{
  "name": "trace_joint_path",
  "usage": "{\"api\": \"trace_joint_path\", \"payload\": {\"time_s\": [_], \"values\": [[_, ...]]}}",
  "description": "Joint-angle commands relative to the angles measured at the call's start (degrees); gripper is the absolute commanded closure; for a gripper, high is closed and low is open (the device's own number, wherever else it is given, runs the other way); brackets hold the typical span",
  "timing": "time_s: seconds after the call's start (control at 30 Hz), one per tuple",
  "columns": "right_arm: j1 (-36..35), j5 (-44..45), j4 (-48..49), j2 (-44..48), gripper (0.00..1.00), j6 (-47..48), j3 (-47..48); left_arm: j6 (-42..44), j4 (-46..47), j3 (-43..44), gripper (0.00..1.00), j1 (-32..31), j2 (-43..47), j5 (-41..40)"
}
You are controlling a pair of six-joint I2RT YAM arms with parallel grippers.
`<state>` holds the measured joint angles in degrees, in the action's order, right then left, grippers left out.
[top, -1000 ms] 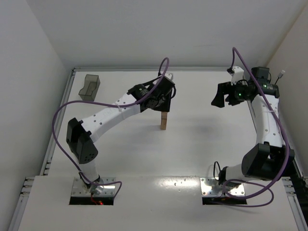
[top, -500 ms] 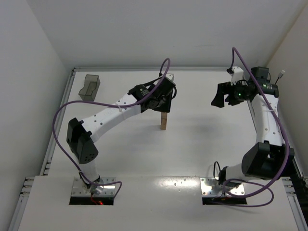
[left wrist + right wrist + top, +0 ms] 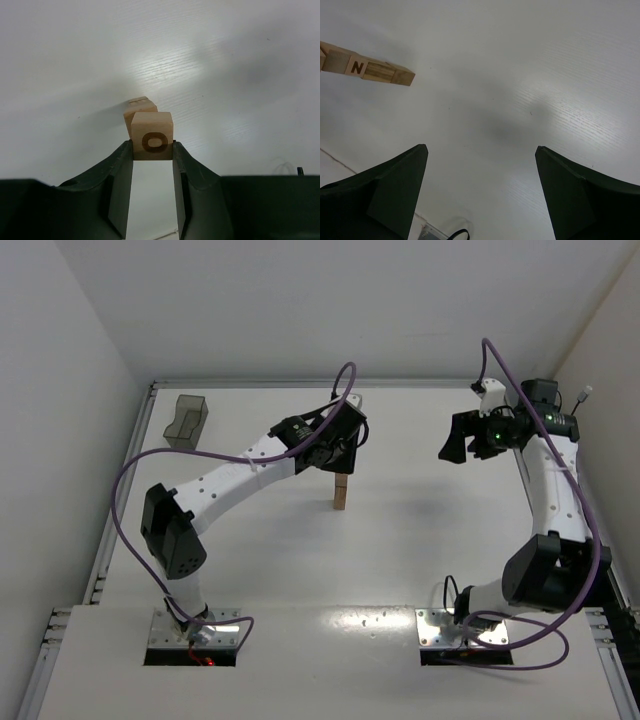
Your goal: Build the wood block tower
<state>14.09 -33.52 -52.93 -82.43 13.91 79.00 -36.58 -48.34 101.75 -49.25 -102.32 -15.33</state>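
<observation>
Since a second ago the left arm's elbow has crept a little to the right, while its gripper has kept its place above the tower; the right arm has not stirred. The left gripper (image 3: 152, 145) is clamped on a single wood block (image 3: 152, 131), one finger pressed against each side, with the block's dark ring mark facing the wrist camera. Just beyond that block, and a little off to its left in the wrist view, the top of the tower (image 3: 140, 106) shows. Whether the held block touches it cannot be told. From above, the tower stands as a narrow upright column near the middle of the white table (image 3: 420, 540), directly under the left fingers. The right wrist camera catches the column from the side, with a letter N on one block. The right gripper (image 3: 452, 440) hangs well off to the right, its jaws wide apart and holding nothing. A dark plastic bin (image 3: 186, 420) sits at the far left corner.
</observation>
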Motion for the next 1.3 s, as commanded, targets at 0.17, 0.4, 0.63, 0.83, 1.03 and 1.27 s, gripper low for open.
{"api": "trace_joint_path", "payload": {"time_s": [0.17,0.4,0.63,0.83,1.03,1.27], "values": [[-0.29,-2.34,0.54,-0.97,0.14,0.15,1.86,-0.95,0.52,0.9,1.0,-0.58,0.11,-0.49],[-0.29,-2.34,0.54,-1.5,0.14,0.15,2.38,-0.95,0.52,1.52,1.0,-0.58,0.11,-1.63],[-0.29,-2.87,0.54,-1.5,0.14,0.15,2.38,-0.95,0.52,1.52,1.0,-0.58,0.63,-2.16],[-0.29,-2.87,0.54,-1.5,0.14,0.68,2.38,-0.95,0.52,1.52,1.0,-0.58,0.63,-2.16],[-0.29,-2.87,0.54,-1.5,0.14,0.68,2.91,-0.42,0.52,0.46,1.0,-0.58,1.16,-0.93],[-0.29,-2.87,0.54,-2.03,0.14,0.68,2.91,0.1,1.05,-0.15,0.89,-0.58,1.69,-0.4]]}}
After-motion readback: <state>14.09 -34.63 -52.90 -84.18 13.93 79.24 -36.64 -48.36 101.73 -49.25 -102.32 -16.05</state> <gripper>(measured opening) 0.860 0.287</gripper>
